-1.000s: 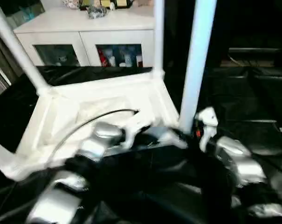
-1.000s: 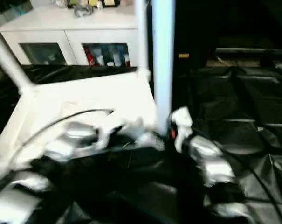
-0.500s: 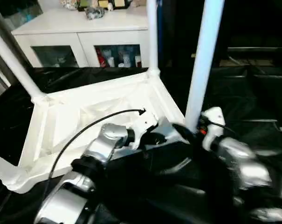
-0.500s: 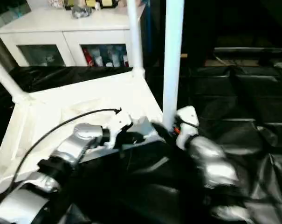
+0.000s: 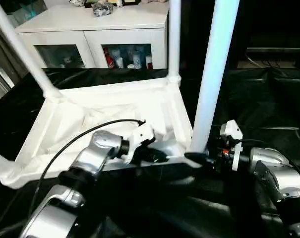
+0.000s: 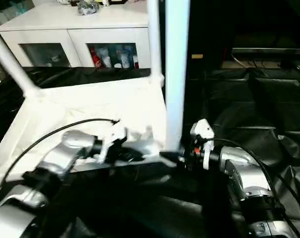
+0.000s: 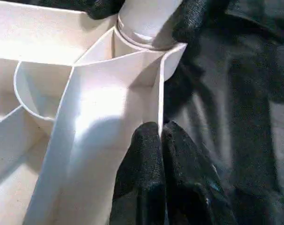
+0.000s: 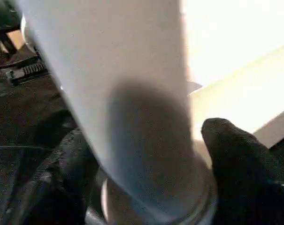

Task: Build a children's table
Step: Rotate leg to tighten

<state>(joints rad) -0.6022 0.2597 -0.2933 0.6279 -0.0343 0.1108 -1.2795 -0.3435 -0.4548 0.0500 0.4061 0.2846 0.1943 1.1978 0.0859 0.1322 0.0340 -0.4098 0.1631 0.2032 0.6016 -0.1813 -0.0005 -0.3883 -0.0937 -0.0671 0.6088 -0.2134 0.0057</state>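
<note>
Left gripper [image 7: 158, 140] jaws pinched on the table top [image 5: 80, 119] rim, right gripper [image 8: 146, 164] jaws around the near leg [image 5: 214, 74].

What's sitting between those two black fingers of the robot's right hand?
The nearest white table leg, just above its corner socket. The right wrist view shows the right hand's fingers on either side of it.

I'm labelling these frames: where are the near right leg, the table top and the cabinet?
near right leg [image 5: 212, 69], left eye view, middle of the tube.
table top [image 5: 65, 124], left eye view, ribbed underside.
cabinet [image 5: 90, 22], left eye view, white top.
</note>
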